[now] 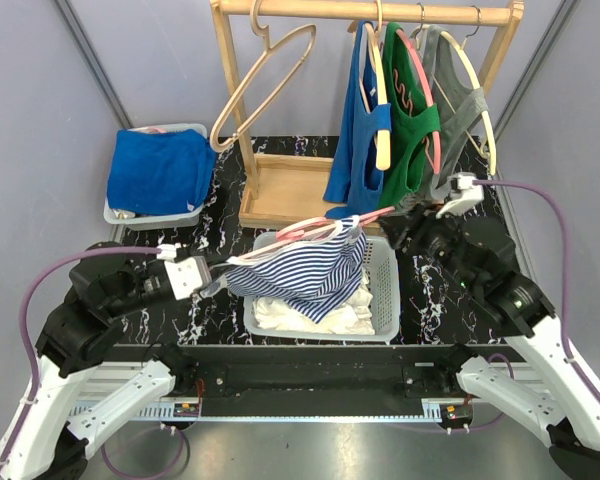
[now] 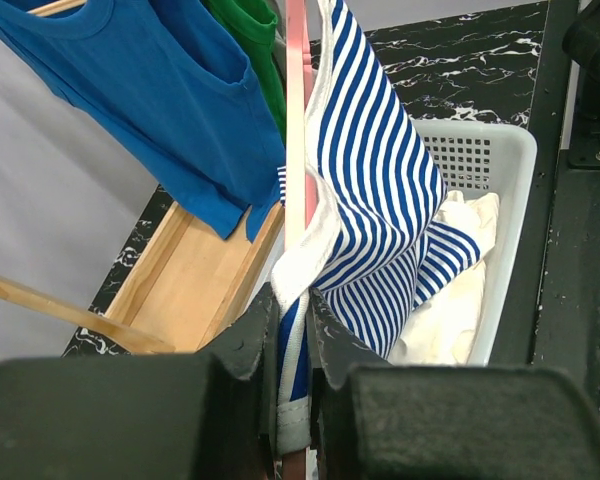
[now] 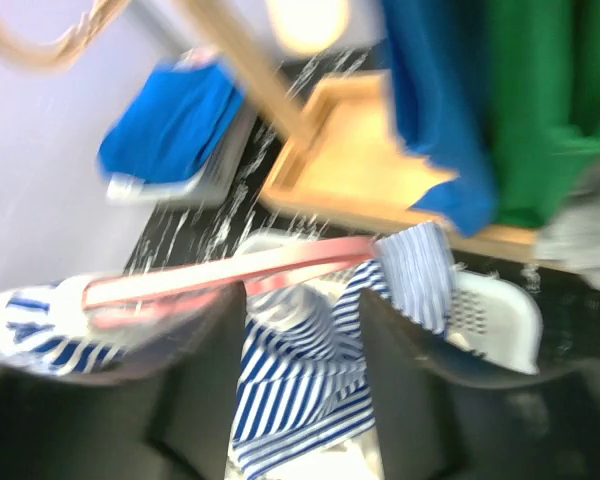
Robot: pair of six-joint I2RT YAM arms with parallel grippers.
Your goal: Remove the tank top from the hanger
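The left gripper (image 2: 292, 330) is pinched tight on the white-bound edge of the striped tank top (image 2: 380, 190). One end of the pink hanger (image 2: 296, 120) seems caught in the same pinch, though the fabric hides exactly how. From there the hanger's long axis runs straight away from these fingers, up and to the right across the table toward the right gripper (image 3: 300, 310). That gripper's fingers (image 3: 190, 400) stand apart on either side of the far end of the bar. The wrist view is blurred, but a clear gap shows, and nothing looks clamped in it. The top is draped on the hanger between the two grippers, its body sagging off the bar over the white basket (image 1: 383, 300) below. The left arm is the one nearer the fabric; as I judge it, slipping the top free means drawing it along the bar, not across it.
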